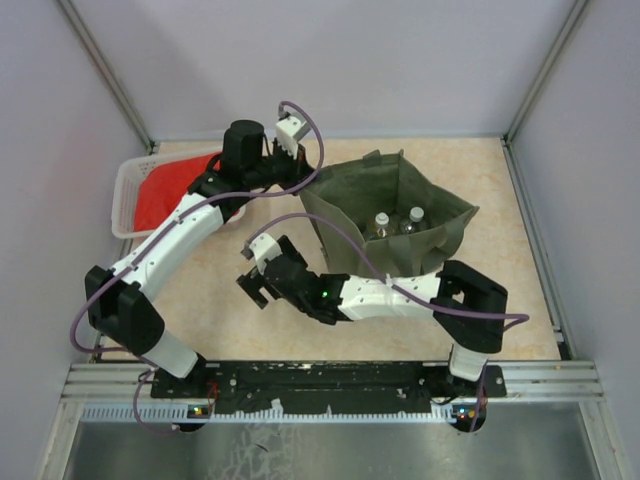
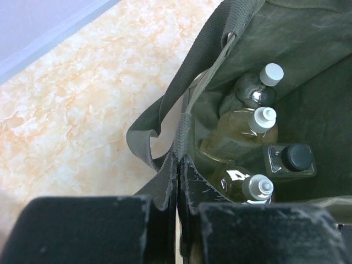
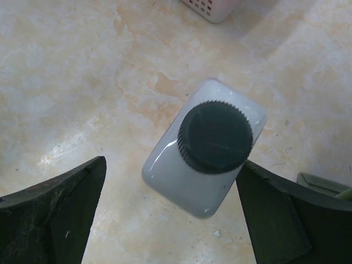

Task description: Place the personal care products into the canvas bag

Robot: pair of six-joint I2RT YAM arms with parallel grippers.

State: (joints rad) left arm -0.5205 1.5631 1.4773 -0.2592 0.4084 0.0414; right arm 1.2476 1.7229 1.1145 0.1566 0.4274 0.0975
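The white bottle [image 3: 190,176] with its dark ribbed cap [image 3: 215,136] stands upright on the table [image 3: 66,66], outside the canvas bag [image 1: 440,235]. The right jaws are spread wide around it. One finger [image 3: 286,220] sits right at the cap's edge - whether it touches, I cannot tell - and the other finger [image 3: 55,214] is clear of the bottle.

Four more bottles lie inside the bag, seen from the left wrist:
- a clear bottle with a white cap [image 2: 254,92] is deepest in
- an amber bottle with a white cap [image 2: 236,135] comes next
- a clear bottle with a black cap [image 2: 294,159] lies beside that
- a second amber bottle with a pale cap [image 2: 245,184] lies nearest the camera

From above, only two pale caps show in the bag's mouth.

The olive-green bag stands open on the table, just right of centre. The left jaws are closed on the fabric at the bag's far-left rim, where a loop handle [image 2: 165,110] joins - the cloth is pinched between the two fingers [image 2: 159,220].

The right arm [image 1: 400,295] reaches leftward across the front of the bag. At the table's left edge sits a white lattice basket [image 1: 122,205] with a red cloth [image 1: 165,195] in it, well apart from the bag.
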